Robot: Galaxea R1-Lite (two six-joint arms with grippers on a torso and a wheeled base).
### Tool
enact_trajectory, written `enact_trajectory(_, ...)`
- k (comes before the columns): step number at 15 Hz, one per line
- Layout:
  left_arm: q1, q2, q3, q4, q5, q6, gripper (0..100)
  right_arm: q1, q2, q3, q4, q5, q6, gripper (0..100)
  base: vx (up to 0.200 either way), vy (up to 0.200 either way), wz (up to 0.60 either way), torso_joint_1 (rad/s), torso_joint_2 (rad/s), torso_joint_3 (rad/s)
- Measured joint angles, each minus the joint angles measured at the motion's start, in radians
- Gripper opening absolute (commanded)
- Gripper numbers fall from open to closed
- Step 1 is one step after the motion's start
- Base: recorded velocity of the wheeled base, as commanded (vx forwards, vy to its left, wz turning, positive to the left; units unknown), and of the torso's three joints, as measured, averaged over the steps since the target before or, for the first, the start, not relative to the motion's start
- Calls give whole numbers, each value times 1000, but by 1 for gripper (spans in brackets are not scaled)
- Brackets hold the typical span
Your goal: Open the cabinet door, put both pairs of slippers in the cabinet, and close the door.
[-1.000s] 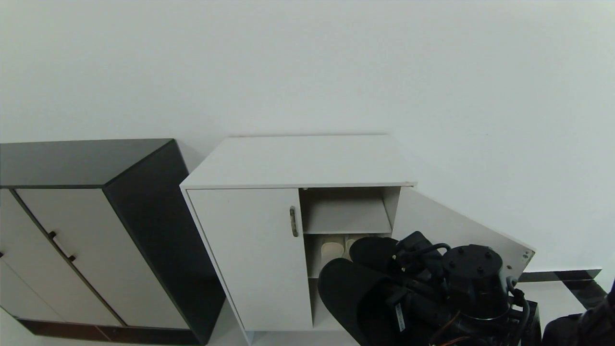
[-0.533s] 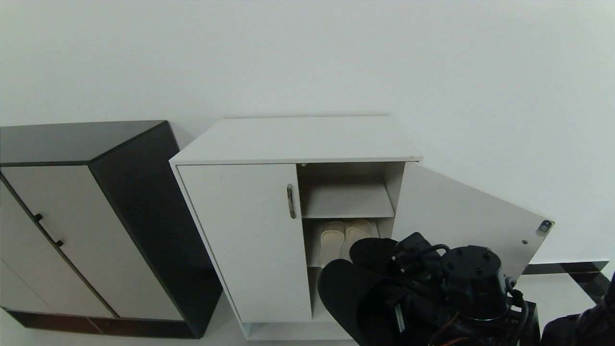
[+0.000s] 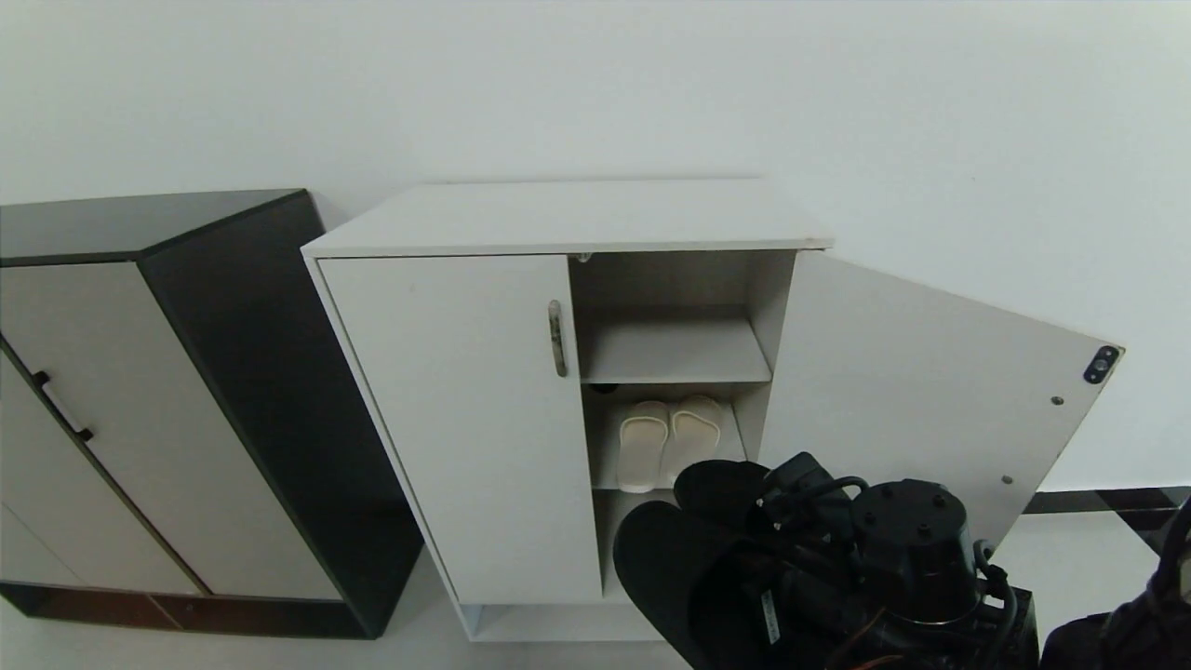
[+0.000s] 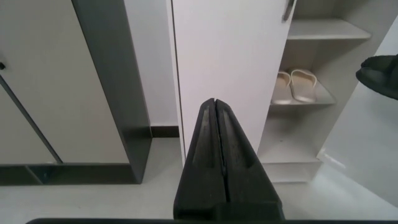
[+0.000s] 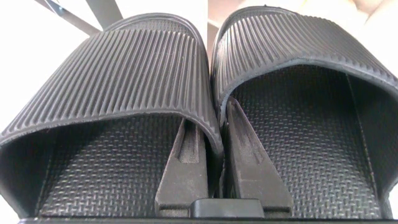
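right wrist view: right gripper (image 5: 211, 171) clamped on the touching inner straps of the black slippers (image 5: 149, 81), held near the cabinet (image 3: 577, 219). left gripper (image 4: 215, 109) closed, empty. done: open door (image 3: 912, 391) swung wide; white slippers (image 3: 665, 433) on the middle shelf (image 3: 737, 447). remaining: shelve the black pair, close up. free room: top shelf (image 3: 670, 349) and bottom bay (image 3: 622, 549), bounded by the shut door (image 3: 456, 409).

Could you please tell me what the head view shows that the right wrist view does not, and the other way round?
Head view: the white cabinet, its open door on the right, and cream slippers on the second shelf down. Right wrist view: the right hand, one of its fingers inside each slipper, clamping the adjacent ribbed straps together. Both: the black slippers held in that hand.
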Motion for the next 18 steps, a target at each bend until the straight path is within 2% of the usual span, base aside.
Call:
enact_trajectory(10, 0, 0, 0, 0, 0, -1, 0, 9, 27, 13, -41, 0, -3, 0, 0, 0, 0, -65, 425, 361)
enact_trajectory(18, 0, 0, 0, 0, 0, -1, 0, 20, 107, 25, -230, -26, -50, 0, 0, 0, 0, 1, 26, 22)
